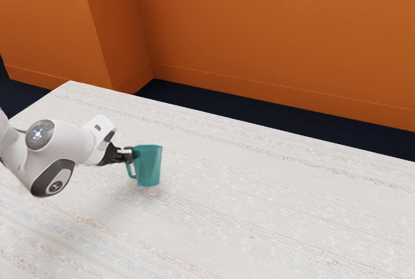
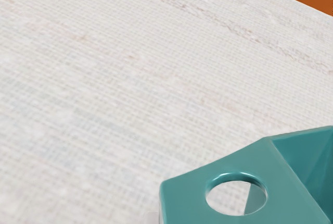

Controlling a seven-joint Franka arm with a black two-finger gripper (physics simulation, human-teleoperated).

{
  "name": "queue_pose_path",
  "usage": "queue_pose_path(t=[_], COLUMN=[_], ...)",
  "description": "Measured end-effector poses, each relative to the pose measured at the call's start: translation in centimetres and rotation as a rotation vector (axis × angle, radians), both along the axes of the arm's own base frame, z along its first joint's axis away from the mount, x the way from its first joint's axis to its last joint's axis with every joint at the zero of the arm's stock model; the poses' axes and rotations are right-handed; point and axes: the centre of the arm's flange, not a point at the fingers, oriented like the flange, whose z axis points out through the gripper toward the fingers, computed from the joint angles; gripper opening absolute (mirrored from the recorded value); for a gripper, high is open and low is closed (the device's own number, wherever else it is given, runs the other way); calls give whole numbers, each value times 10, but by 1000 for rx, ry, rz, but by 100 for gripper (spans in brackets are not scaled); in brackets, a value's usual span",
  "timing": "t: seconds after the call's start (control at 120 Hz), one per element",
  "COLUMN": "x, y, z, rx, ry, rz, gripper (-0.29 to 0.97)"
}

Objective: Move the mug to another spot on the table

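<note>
Teal faceted mug looks light, rigid and slippery; the black two-finger gripper pinches its looped handle, the sensible hold, over the pale table.

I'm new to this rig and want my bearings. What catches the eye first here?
The teal mug stands out, tilted, toward the exterior view's left of the pale table. The arm's black hand is at its handle side. Behind the table rise bright orange walls.
</note>
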Motion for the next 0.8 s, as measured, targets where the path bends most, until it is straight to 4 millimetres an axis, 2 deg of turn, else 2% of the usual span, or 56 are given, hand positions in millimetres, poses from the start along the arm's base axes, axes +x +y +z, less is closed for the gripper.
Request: queue_pose_path(t=[0.267,0.8], x=[11,17], y=[9,16], z=[-9,-21], rx=[1,6], ry=[0,14], rz=[-3,-12], gripper=[-11,-11])
